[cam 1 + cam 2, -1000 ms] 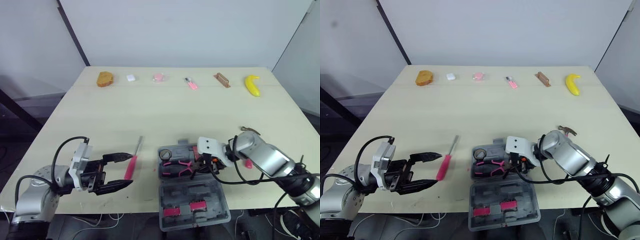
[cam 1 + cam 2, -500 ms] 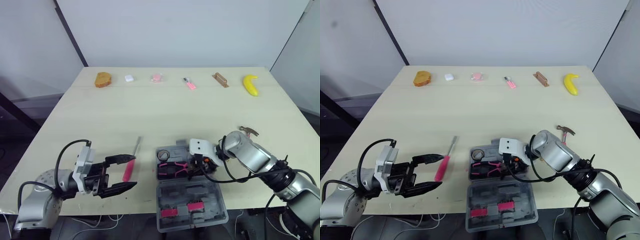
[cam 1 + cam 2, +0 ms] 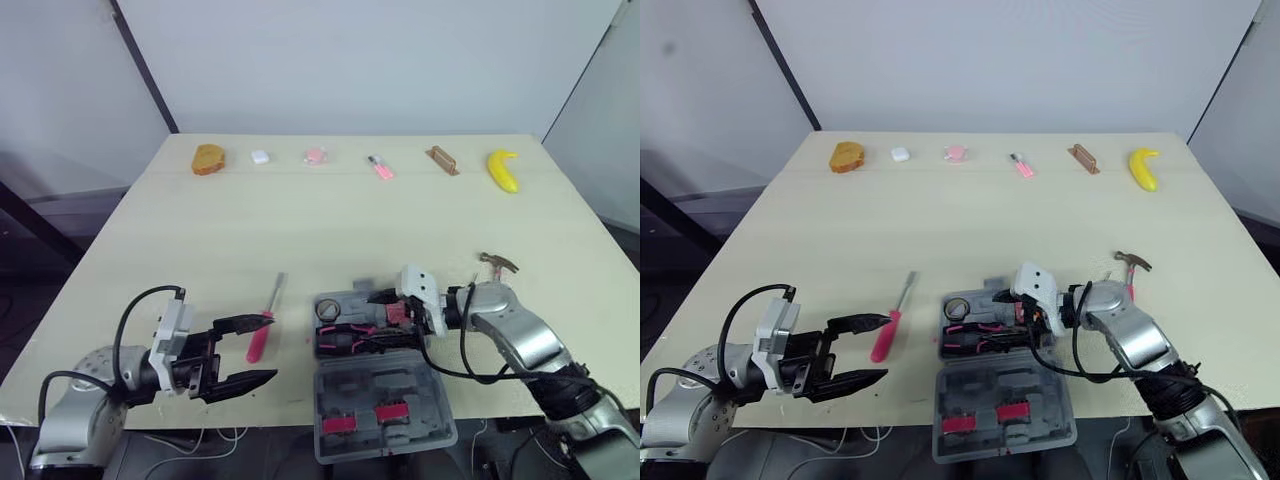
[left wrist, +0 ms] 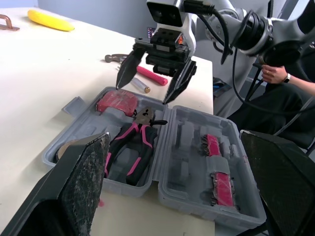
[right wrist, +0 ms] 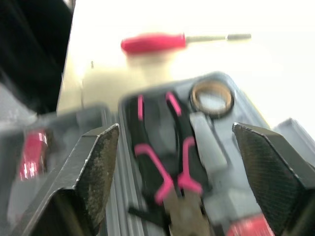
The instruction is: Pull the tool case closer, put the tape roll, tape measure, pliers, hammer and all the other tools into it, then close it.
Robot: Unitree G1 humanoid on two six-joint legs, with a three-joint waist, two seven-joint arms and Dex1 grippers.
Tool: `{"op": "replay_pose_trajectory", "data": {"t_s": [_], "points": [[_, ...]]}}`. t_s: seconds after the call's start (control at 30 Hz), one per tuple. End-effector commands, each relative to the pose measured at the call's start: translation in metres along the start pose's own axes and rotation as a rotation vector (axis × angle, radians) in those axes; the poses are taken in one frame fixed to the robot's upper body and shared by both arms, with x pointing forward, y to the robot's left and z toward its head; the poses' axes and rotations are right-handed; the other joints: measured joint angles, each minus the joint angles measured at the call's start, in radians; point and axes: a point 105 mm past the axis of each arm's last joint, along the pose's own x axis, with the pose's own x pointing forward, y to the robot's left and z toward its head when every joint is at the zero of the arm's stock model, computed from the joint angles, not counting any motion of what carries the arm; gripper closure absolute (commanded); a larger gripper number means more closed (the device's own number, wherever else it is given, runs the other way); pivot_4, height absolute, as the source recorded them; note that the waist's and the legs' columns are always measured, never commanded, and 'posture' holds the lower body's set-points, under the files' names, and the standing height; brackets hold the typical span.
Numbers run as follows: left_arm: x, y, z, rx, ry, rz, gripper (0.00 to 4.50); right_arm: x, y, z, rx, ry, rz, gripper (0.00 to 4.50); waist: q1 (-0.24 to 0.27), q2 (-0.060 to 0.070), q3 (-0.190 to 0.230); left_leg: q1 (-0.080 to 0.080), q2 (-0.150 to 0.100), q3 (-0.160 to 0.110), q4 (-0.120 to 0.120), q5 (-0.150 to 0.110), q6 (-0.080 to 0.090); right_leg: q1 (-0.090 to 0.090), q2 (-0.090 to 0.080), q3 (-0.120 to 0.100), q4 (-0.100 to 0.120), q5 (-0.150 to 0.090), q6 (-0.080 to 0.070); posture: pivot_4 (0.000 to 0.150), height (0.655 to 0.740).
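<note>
Right hand [image 4: 142, 94] hangs open, empty, just over the open grey plastic tool case [image 3: 385, 392], pink-and-black pliers [image 4: 130, 150] lying beneath it. Packing seems half done: the open left hand [image 3: 268, 346] should next grip the pink-handled screwdriver [image 3: 259, 338] just ahead of it.

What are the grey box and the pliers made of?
The tool case looks like matte grey moulded plastic, with shaped pockets. The pliers seem dull metal at the head, with black and pink grips, probably rubber or plastic.
</note>
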Motion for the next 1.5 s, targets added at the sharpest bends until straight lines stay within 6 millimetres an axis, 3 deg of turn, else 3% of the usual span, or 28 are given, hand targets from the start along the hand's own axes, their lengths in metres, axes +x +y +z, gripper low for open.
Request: {"op": "replay_pose_trajectory", "data": {"t_s": [0.03, 0.17, 0.47, 0.73, 0.93, 1.03, 1.13, 1.33, 1.4, 1.5], "points": [[0.002, 0.002, 0.004, 0.028, -0.001, -0.007, 0.0, 0.003, 0.0, -0.002, -0.004, -0.05, -0.021, 2.42, 0.001, 0.0, 0.0, 0.0, 0.0, 0.0, 0.0, 0.0, 0.0, 0.0, 0.0, 0.0, 0.0, 0.0, 0.0, 0.15, 0.74], [0.002, 0.003, 0.004, 0.029, 0.002, -0.01, 0.0, 0.005, -0.003, -0.014, -0.005, -0.034, -0.046, 4.44, 0.0, 0.0, 0.0, 0.001, -0.001, 0.001, 0.0, 0.0, 0.0, 0.0, 0.0, 0.001, 0.0, 0.0, 0.0, 0.15, 0.74], [0.001, 0.003, 0.001, 0.025, 0.01, -0.011, 0.0, 0.009, -0.005, -0.044, -0.007, 0.053, -0.03, 4.44, -0.001, 0.0, 0.0, 0.001, -0.001, 0.001, 0.0, 0.0, 0.0, 0.0, 0.001, 0.001, 0.0, 0.0, 0.0, 0.15, 0.74], [0.0, 0.003, -0.003, 0.018, 0.015, -0.002, 0.0, 0.01, -0.004, -0.104, -0.037, 0.331, 0.011, 4.44, -0.005, 0.0, -0.003, 0.006, -0.001, 0.002, 0.0, 0.0, 0.0, 0.003, 0.002, 0.002, 0.0, 0.0, 0.0, 0.15, 0.74], [0.0, 0.003, -0.007, 0.009, 0.039, 0.001, 0.0, 0.009, 0.01, -0.149, 0.074, 0.481, 0.061, 4.44, -0.004, 0.0, -0.017, 0.037, 0.0, 0.003, -0.011, 0.0, 0.0, 0.031, 0.001, 0.003, -0.005, -0.003, -0.005, 0.15, 0.74], [0.0, 0.003, -0.007, 0.007, 0.039, 0.009, 0.0, 0.007, 0.017, -0.16, 0.149, 0.513, 0.078, 4.44, -0.003, -0.005, -0.034, 0.042, 0.004, 0.003, -0.013, 0.0, 0.0, 0.033, 0.003, 0.003, -0.005, -0.005, -0.007, 0.15, 0.74], [-0.001, 0.004, -0.007, 0.0, 0.026, 0.037, 0.0, 0.011, 0.007, -0.147, 0.17, 0.42, 0.02, 4.44, -0.002, -0.003, -0.045, 0.042, 0.005, 0.003, -0.013, 0.0, 0.0, 0.033, 0.003, 0.003, -0.005, -0.005, -0.007, 0.15, 0.74], [-0.005, 0.017, -0.006, -0.04, -0.029, 0.195, 0.0, 0.005, -0.025, -0.07, 0.105, 0.044, -0.133, 4.44, 0.005, 0.001, -0.039, 0.04, 0.005, 0.003, -0.013, 0.0, 0.0, 0.033, 0.002, 0.003, -0.005, -0.005, -0.007, 0.15, 0.74], [-0.008, 0.03, -0.008, -0.052, -0.056, 0.316, 0.0, -0.009, -0.035, -0.039, 0.062, -0.093, -0.231, 4.44, 0.006, 0.008, -0.032, 0.038, 0.005, 0.002, -0.012, 0.0, 0.0, 0.032, 0.001, 0.003, -0.006, -0.005, -0.007, 0.15, 0.74], [-0.012, 0.041, -0.012, -0.092, -0.069, 0.451, 0.0, -0.034, -0.041, -0.015, 0.04, -0.201, -0.356, 4.44, 0.002, 0.014, -0.023, 0.033, 0.003, 0.003, -0.011, 0.0, 0.0, 0.027, -0.002, 0.003, -0.004, -0.002, -0.003, 0.15, 0.74]]}}
